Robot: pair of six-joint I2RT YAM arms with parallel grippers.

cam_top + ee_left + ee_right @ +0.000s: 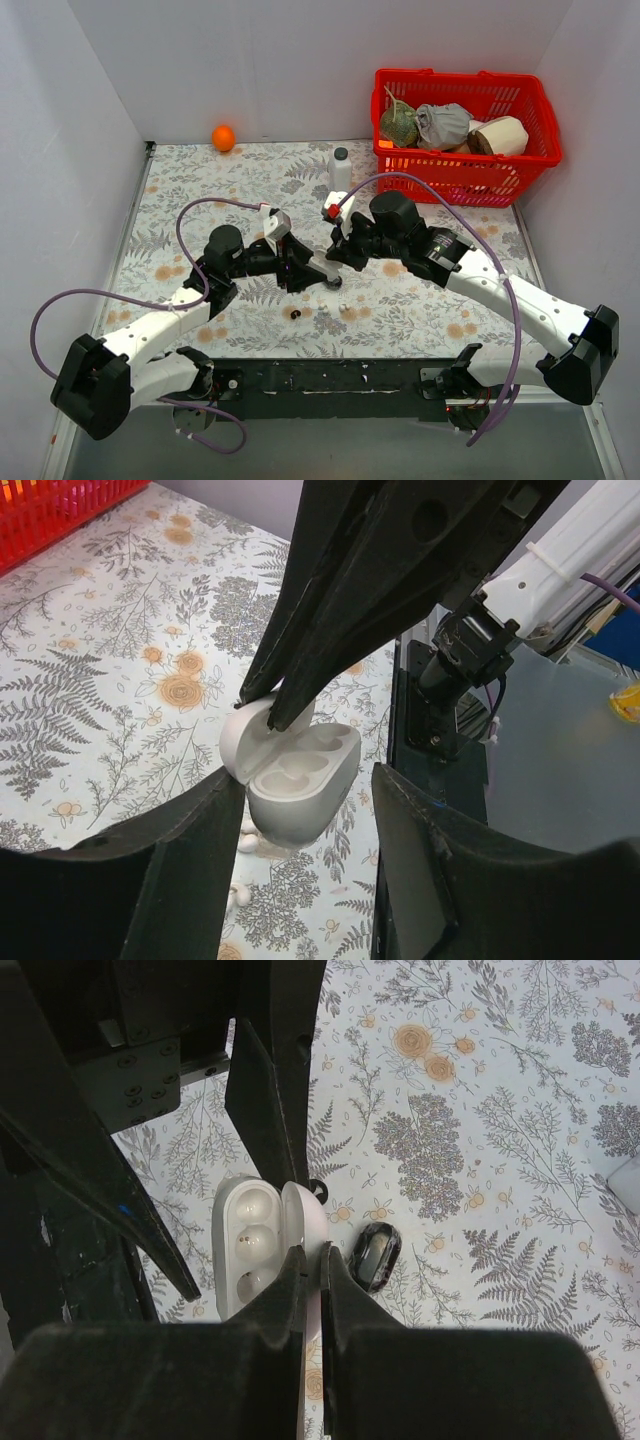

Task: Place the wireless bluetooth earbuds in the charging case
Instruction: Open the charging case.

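Observation:
A white charging case (300, 780) hangs open above the floral table, its wells empty. My right gripper (312, 1252) is shut on its raised lid (300, 1210); its dark fingers (300, 680) come down from above in the left wrist view. My left gripper (309, 776) is open and empty, with its jaws on either side of the case and apart from it. Two whitish earbuds (248, 840) lie side by side on the table, nearer the arm bases than the case. A glossy black case (375, 1257) lies next to the white one. A tiny black earbud (294, 313) lies nearer the arm bases.
A red basket (465, 120) holding several items stands at the back right. A white bottle (340, 168) stands behind the grippers, and an orange (223, 137) lies at the back wall. The black base rail (330, 385) runs along the near edge.

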